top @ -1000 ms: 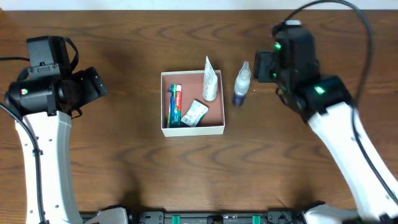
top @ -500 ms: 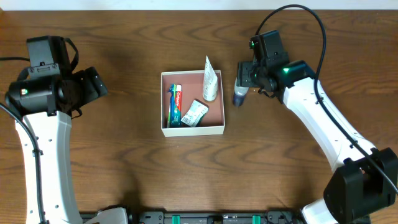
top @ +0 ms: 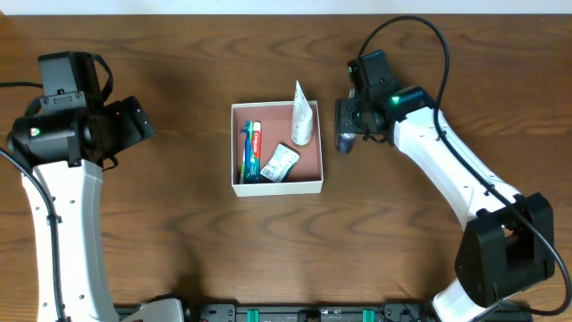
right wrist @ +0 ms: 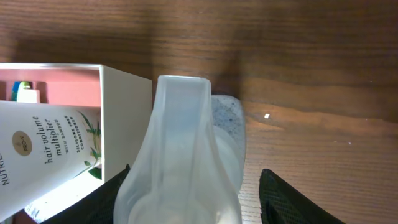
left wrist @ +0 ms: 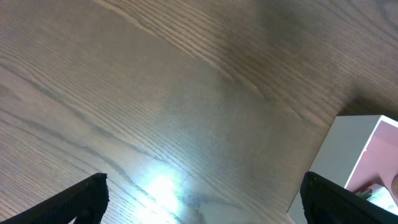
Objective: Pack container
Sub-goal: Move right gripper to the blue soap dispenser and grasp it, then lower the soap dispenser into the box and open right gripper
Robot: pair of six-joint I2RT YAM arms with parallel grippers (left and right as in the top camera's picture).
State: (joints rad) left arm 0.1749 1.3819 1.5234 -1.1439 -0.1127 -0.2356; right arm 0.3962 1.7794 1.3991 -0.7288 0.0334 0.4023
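Two arms flank the worktop (top: 179,233). Far left, the left arm (top: 54,179) hangs over bare wood, well apart from everything; its wrist view shows the left jaws spread wide and holding nothing. At the centre sits the container (top: 277,188), with a toothpaste tube (top: 252,152), a green-and-white packet (top: 281,163) and a white tube (top: 302,121) leaning on its far wall. Just beside its right wall stands a spray bottle (right wrist: 186,143). The right arm (top: 447,170) has the right jaws open astride the bottle's cap, with a gap showing on one side. The step in hand looks like the grasp. Next, the jaws should close squarely, then lift the bottle clear of the wall and carry it leftward to the free corner.
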